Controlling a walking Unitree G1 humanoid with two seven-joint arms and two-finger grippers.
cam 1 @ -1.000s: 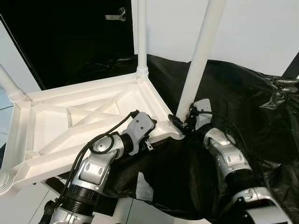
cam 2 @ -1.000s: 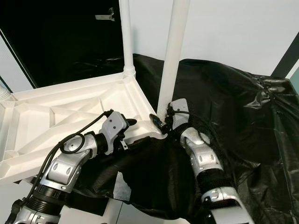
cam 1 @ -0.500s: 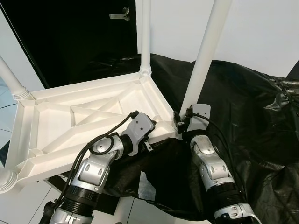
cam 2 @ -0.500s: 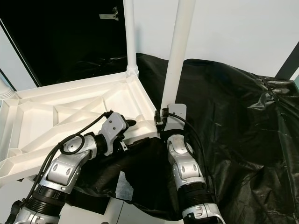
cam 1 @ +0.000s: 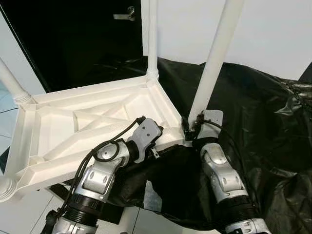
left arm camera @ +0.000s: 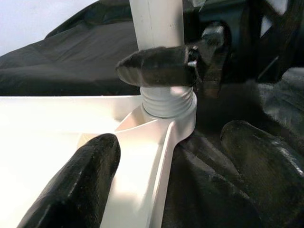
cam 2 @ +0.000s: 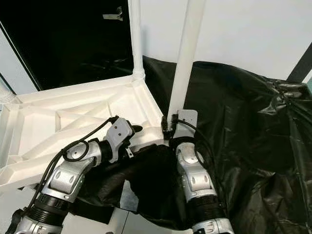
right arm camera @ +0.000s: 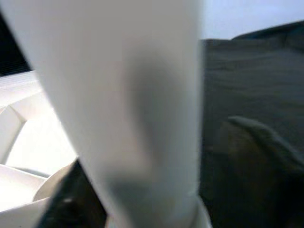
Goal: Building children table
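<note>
The white plastic table [cam 1: 92,117] lies upside down, ribbed underside up, with its legs pointing upward. My right gripper [cam 1: 187,127] is open around the near-right leg [cam 1: 214,58] just above its threaded base [left arm camera: 166,102]; one finger [left arm camera: 156,66] lies across the leg. My left gripper [left arm camera: 171,142] stands open astride the table's rim beside that corner, one finger [left arm camera: 76,185] over the underside and the other outside. In the right wrist view the leg [right arm camera: 137,109] is close and blurred.
Another leg [cam 1: 152,39] stands at the far corner and one [cam 1: 9,83] at the left. Crumpled black plastic sheeting [cam 1: 263,107] covers the surface under and right of the table. A dark door [cam 1: 73,39] and a white wall [cam 1: 273,29] lie behind.
My right forearm has swung leftward around the near-right leg's base while the gripper stayed around the leg. The left arm has kept its place at the rim.
</note>
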